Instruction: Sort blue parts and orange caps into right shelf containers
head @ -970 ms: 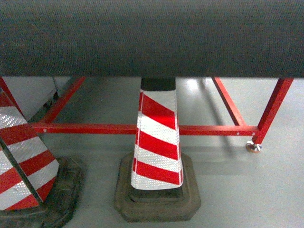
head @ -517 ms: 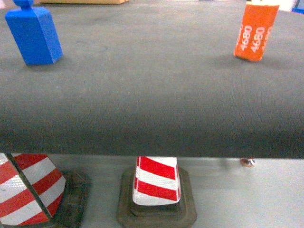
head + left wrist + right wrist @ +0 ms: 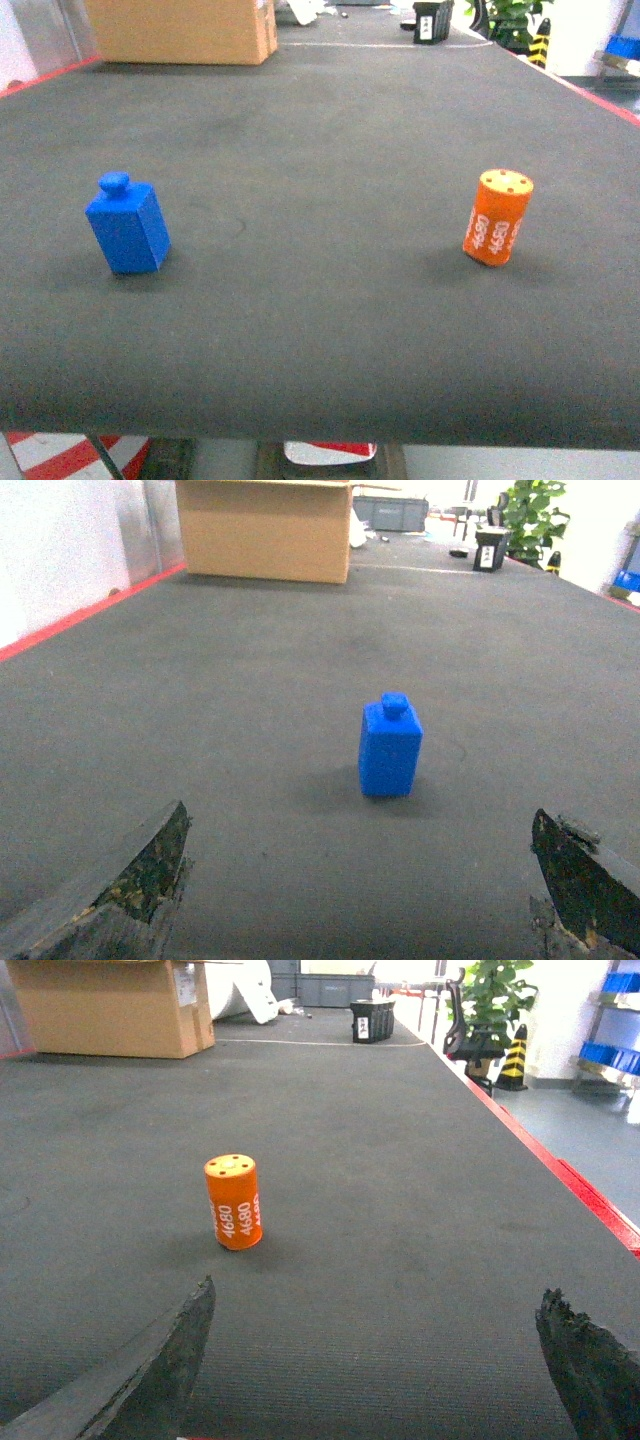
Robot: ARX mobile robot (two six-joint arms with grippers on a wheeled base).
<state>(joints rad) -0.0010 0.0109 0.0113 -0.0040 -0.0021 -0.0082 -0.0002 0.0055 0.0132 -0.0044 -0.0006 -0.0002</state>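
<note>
1. Blue part [image 3: 127, 226] upright on dark counter [image 3: 320, 330], left side.
2. Orange cap [image 3: 497, 217], marked 4680, upright at right, well apart.
3. Left claw [image 3: 360, 890] wide open, empty, short of blue part.
4. Right claw [image 3: 390, 1360] wide open, empty, near cap.
5. Cardboard box [image 3: 180, 30] at far edge.

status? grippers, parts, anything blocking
Both grippers open, empty, short of parts. Blue part upright on the mat, ahead of left gripper; orange cap upright ahead of right gripper. Paths unobstructed.
</note>
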